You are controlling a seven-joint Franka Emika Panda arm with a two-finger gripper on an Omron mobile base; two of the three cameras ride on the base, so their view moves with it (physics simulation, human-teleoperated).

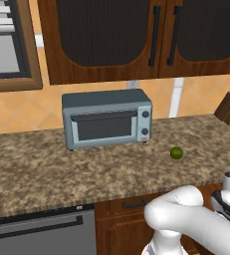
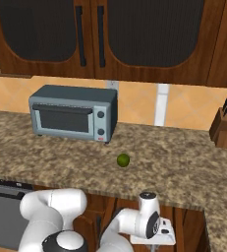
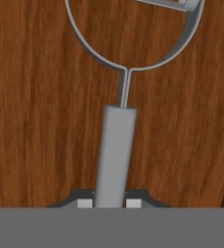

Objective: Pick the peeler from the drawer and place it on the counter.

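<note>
My gripper (image 3: 109, 204): my two dark finger tips sit pressed against the two sides of the peeler's handle, pinching it at its near end.
Peeler (image 3: 114, 150): a grey cylindrical handle running away from my hand, ending in a thin wire neck and a wide round wire loop; a pale blade bar crosses the loop at its far end.
Drawer (image 3: 36, 121): the peeler lies over its reddish-brown wood-grain floor; I cannot tell whether it is touching the wood or just off it.
My arm: in the right base view my wrist (image 2: 147, 216) reaches down below the front edge of the worktop, in front of the wooden cabinets.
Worktop (image 1: 61, 169): speckled brown-and-tan slab with a rounded front edge.
Toaster oven (image 1: 106, 118): grey-blue, standing at the far side of the worktop against the orange tiled wall.
Lime (image 1: 176, 153): small and green, alone on the worktop, right of the toaster oven and nearer.
Knife block (image 2: 224, 127): wooden, at the far right of the worktop.
</note>
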